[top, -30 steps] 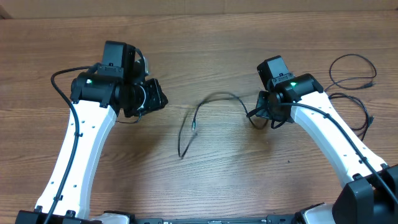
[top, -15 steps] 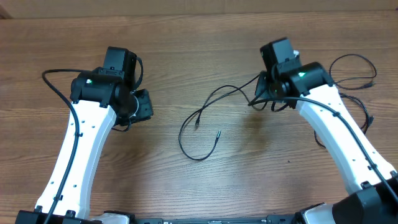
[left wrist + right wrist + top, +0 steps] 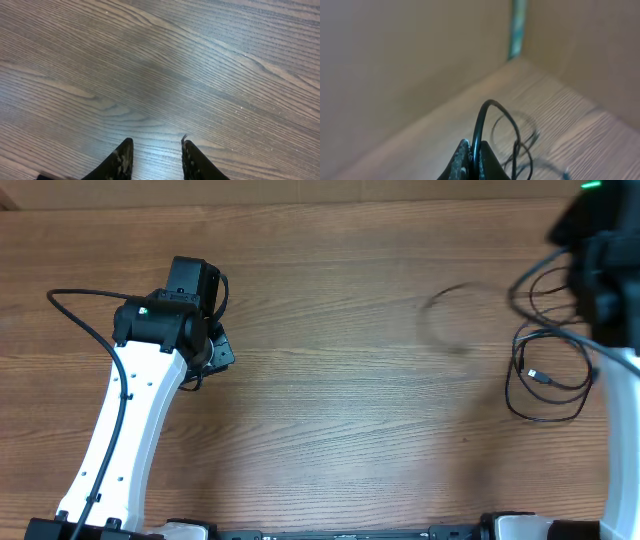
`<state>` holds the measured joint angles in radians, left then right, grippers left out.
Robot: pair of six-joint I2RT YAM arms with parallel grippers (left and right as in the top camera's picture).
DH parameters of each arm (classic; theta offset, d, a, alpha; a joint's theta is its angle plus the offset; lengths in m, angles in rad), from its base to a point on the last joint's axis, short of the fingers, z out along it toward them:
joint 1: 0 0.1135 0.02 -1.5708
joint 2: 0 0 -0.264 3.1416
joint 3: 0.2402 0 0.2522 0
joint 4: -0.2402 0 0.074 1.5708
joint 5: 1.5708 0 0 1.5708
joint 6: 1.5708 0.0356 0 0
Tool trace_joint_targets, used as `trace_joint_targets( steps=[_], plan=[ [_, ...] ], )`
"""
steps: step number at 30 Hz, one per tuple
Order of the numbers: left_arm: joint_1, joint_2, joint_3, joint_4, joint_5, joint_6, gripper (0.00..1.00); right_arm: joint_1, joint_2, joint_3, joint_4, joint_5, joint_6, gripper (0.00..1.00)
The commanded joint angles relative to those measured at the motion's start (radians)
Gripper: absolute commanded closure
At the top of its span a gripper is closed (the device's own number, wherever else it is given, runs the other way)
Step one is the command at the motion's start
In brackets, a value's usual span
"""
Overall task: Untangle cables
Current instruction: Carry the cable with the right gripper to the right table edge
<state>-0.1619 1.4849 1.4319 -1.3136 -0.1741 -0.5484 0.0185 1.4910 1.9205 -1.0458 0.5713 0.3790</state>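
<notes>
the right claw (image 3: 472, 150), at the far right, is pinched tight on a cable (image 3: 479, 120); more cables (image 3: 541, 376) lie looped on the table (image 3: 330, 430) nearby. the left claw (image 3: 156, 146) hangs narrowly parted, empty.

the left gripper (image 3: 156, 145) is seen from above at the bottom edge of the frame, only the tips of its two dark fingers (image 3: 120, 162) being shown. the fingers are held apart, and bare wood is seen in the gap between them; nothing is gripped. the pads are scuffed and mottled, and a small frayed bit is seen on the tip of one finger. the rest of the frame is filled by the wooden table (image 3: 210, 65), its grain running diagonally. a faint soft shadow (image 3: 150, 75) is cast on the wood.
</notes>
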Motion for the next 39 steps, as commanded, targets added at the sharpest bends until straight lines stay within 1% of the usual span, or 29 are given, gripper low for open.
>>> trace_joint_targets(
  steps=[1,4,10,14,23,24,25,26,27,28,29,31,35,37,39],
  plan=[
    [0.001,-0.012,0.004,0.002,-0.027,-0.017,0.68,-0.109,-0.016,0.054,0.024,-0.058,-0.048,0.96],
    [0.001,-0.012,0.004,0.005,-0.027,-0.017,0.68,-0.2,-0.008,0.053,0.025,-0.131,-0.047,0.96],
    [0.001,-0.012,0.004,0.019,-0.023,-0.017,0.67,-0.33,0.031,0.021,-0.102,-0.249,-0.035,0.96],
    [0.001,-0.012,0.004,0.032,-0.023,-0.017,0.67,-0.382,0.084,-0.015,-0.192,-0.29,-0.035,0.96],
    [0.001,-0.012,0.004,0.032,-0.023,-0.016,0.66,-0.439,0.202,-0.13,-0.195,-0.336,-0.036,0.96],
    [0.001,-0.012,0.004,0.032,-0.024,-0.016,0.66,-0.441,0.215,-0.13,-0.195,-0.357,-0.037,0.87],
    [0.001,-0.012,0.004,0.032,-0.023,-0.016,0.65,-0.442,0.223,-0.13,-0.194,-0.375,-0.04,0.73],
    [0.001,-0.012,0.004,0.032,-0.023,-0.016,0.65,-0.442,0.23,-0.13,-0.193,-0.402,-0.049,0.44],
    [0.001,-0.012,0.004,0.032,-0.024,-0.016,0.63,-0.441,0.233,-0.13,-0.189,-0.439,-0.062,0.27],
    [0.001,-0.012,0.004,0.032,-0.024,-0.016,0.62,-0.441,0.233,-0.13,-0.183,-0.492,-0.093,0.15],
    [0.001,-0.012,0.004,0.033,-0.024,-0.016,0.59,-0.441,0.233,-0.13,-0.179,-0.555,-0.136,0.07],
    [0.001,-0.012,0.004,0.037,-0.024,-0.013,0.59,-0.44,0.233,-0.13,-0.179,-0.669,-0.201,0.0],
    [0.001,-0.012,0.004,0.069,-0.024,-0.008,0.58,-0.43,0.233,-0.13,-0.206,-0.937,-0.322,0.0],
    [0.001,-0.012,0.005,0.106,-0.024,0.019,0.56,-0.415,0.233,-0.13,-0.228,-1.06,-0.406,0.0],
    [0.001,-0.012,0.008,0.145,-0.024,0.044,0.53,-0.386,0.233,-0.13,-0.256,-1.132,-0.466,0.0]
  ],
)
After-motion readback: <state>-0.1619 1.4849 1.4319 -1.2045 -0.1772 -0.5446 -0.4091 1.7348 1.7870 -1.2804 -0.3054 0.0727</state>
